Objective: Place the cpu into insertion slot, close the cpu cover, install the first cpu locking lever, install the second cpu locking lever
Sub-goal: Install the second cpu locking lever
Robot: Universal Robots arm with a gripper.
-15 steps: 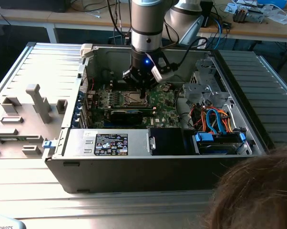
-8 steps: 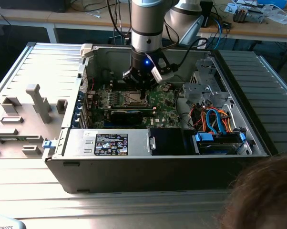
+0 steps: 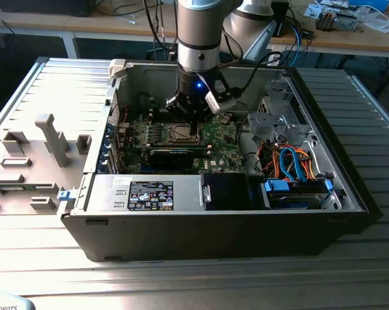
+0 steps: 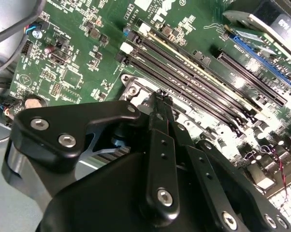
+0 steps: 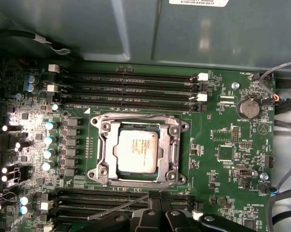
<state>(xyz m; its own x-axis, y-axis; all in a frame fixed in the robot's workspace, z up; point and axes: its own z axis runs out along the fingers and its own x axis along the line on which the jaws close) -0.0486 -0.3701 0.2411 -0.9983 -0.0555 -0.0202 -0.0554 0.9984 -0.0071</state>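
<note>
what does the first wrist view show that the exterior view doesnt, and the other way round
First wrist view alone: the cpu seated in the insertion slot, with the cpu cover framing it, and a round coin battery. Exterior view alone: the whole open computer case, the arm above it, blue and orange cables, and the grey fixture tray. Both share the green motherboard and the claw.

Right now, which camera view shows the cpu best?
The first wrist view: the cpu sits unobstructed inside its silvery frame. The exterior view shows it small, beneath the gripper. In the second wrist view the gripper covers it.
</note>
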